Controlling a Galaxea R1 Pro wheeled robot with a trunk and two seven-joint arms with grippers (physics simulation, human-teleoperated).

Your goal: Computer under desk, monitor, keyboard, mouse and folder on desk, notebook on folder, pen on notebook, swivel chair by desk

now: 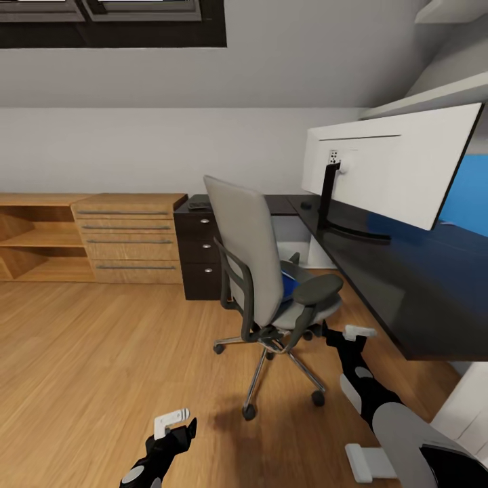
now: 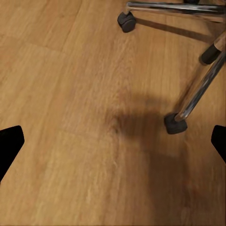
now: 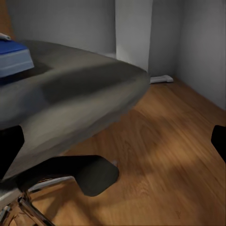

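Hovering low over the wooden floor [image 1: 88, 352], the left fingers [image 1: 177, 421] were spread wide and held nothing; in the left wrist view their dark tips sat at either edge with bare boards between them, and beyond them lay the chrome star base [image 2: 197, 89] and casters of the chair [image 1: 261, 271]. The right fingers [image 1: 358, 332] were likewise spread apart and empty, reaching toward the chair's seat from the table side, close to its front edge but not touching it as far as could be told. In the right wrist view the grey seat [image 3: 70, 94] loomed just ahead of those fingers, with the blue folder [image 3: 14, 59] lying on it farther in. From the head view, the folder [image 1: 290, 288] peeked out between the backrest and the armrest. The chair stood just beside the black table [image 1: 407, 285], its back turned toward the camera. On the table, beyond the right fingers, stood the monitor [image 1: 396, 163], its pale rear facing the camera. Something small and dark [image 1: 198, 205] lay on the far drawer end of the table, too small to identify. A light wooden drawer unit [image 1: 129, 237] stood against the wall, well apart from both sets of fingers.
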